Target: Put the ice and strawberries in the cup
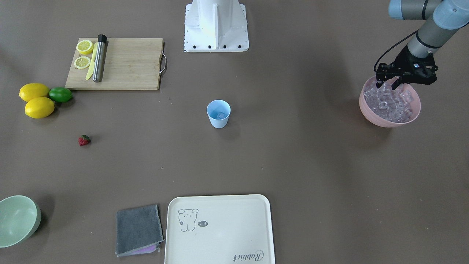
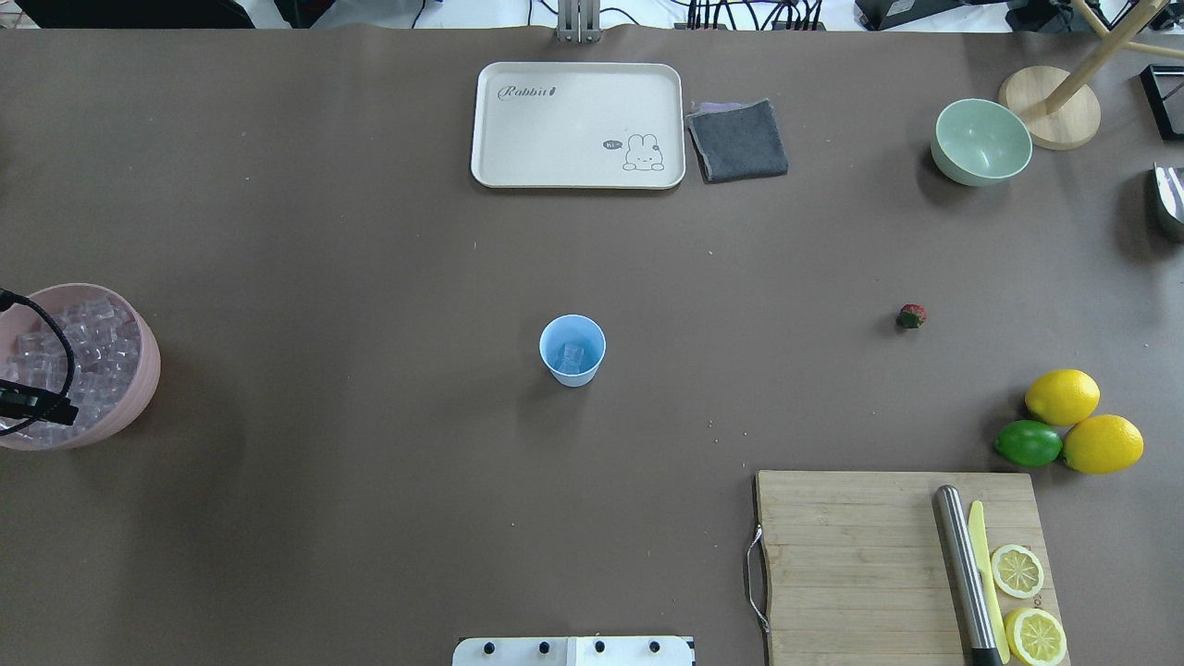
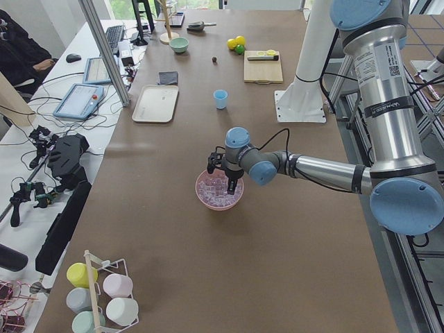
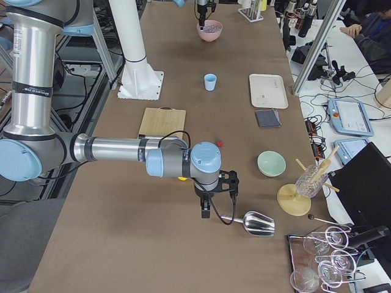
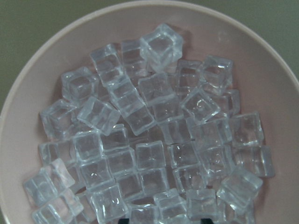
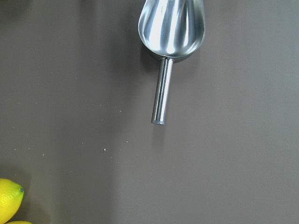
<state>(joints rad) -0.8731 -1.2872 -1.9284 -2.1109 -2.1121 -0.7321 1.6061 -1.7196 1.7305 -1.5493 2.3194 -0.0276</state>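
The light blue cup [image 1: 218, 119] stands upright at the table's middle with one ice cube [image 2: 573, 356] in it. Many clear ice cubes [image 5: 154, 135] fill the pink bowl [image 1: 370, 116] at the table's end on my left. My left gripper [image 1: 387, 86] hangs just over the ice at the bowl's near rim, open and empty. The red strawberry [image 1: 84, 140] lies on the table on my right side, also seen from overhead [image 2: 911, 316]. My right gripper [image 4: 206, 209] hovers above the table beside a metal scoop [image 6: 172, 28]; it is open.
A wooden cutting board [image 2: 851, 555] bears lemon slices, a yellow knife and a steel muddler. Two lemons [image 2: 1064, 396] and a lime [image 2: 1029, 443] lie beside it. A cream tray [image 2: 578, 125], grey cloth [image 2: 738, 139] and pale green bowl [image 2: 982, 141] sit along the far edge.
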